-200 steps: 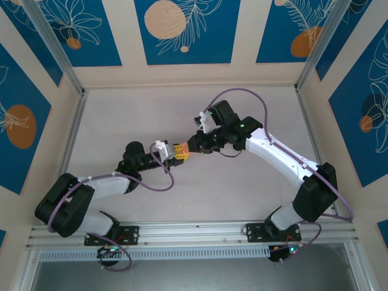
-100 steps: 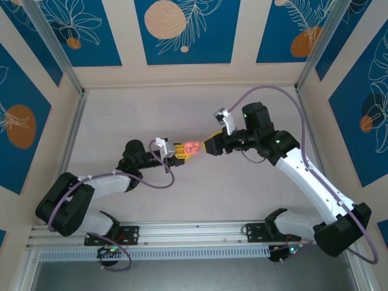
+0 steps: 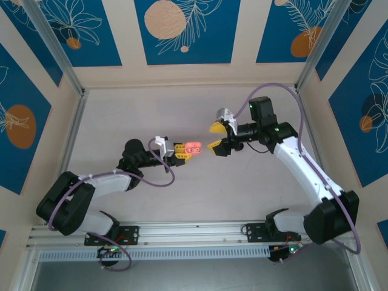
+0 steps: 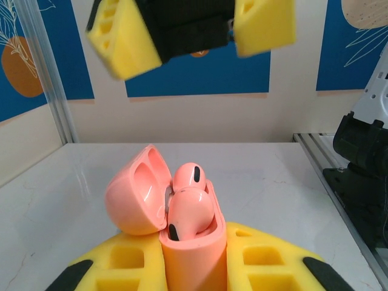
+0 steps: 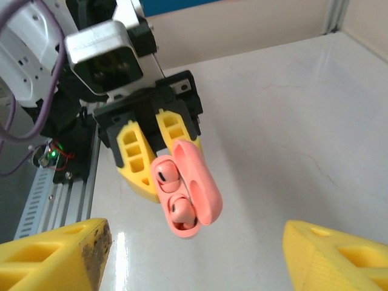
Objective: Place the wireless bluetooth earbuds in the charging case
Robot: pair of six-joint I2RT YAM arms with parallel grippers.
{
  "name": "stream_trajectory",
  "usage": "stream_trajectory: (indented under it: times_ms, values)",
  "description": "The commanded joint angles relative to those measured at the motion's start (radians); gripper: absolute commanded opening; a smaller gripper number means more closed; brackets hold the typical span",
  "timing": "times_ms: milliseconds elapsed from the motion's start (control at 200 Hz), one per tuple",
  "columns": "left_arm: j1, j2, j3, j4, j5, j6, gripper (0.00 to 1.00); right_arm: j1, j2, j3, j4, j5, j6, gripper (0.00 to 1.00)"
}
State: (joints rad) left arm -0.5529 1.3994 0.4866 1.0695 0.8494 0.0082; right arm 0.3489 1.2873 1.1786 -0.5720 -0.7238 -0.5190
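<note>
Item one, charging case (image 4: 193,257): salmon-pink, rounded, glossy. I see its lid swung open to one side and its opening facing up, with the body clamped in the left gripper (image 4: 193,273).

Item two, wireless bluetooth earbuds (image 4: 189,206): two, pale pink, seated side by side in the case's wells, dark spots showing.

Left arm (image 3: 100,182) and right arm (image 3: 298,159): white shells over black joints, each with a purple cable (image 3: 165,176) and a green light at the base (image 3: 113,250). Left gripper (image 3: 185,151) and right gripper (image 3: 212,137) — black bodies, chunky yellow fingers (image 4: 130,262) moulded with square recesses.
</note>
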Motion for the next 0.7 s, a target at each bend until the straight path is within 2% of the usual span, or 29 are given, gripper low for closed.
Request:
stream_trajectory:
  times_ms: [0,495,695]
  values:
    - [-0.012,-0.011,0.024,0.040,0.033,-0.007,0.15,0.025,0.055,0.055,-0.087,-0.052,-0.146,0.75]
    - [-0.012,-0.016,0.023,0.034,0.021,-0.001,0.15,0.131,0.246,0.144,-0.192,-0.092,-0.229,0.73]
    - [-0.012,-0.020,0.015,0.011,-0.013,0.025,0.15,0.130,0.250,0.174,-0.285,-0.155,-0.269,0.65]
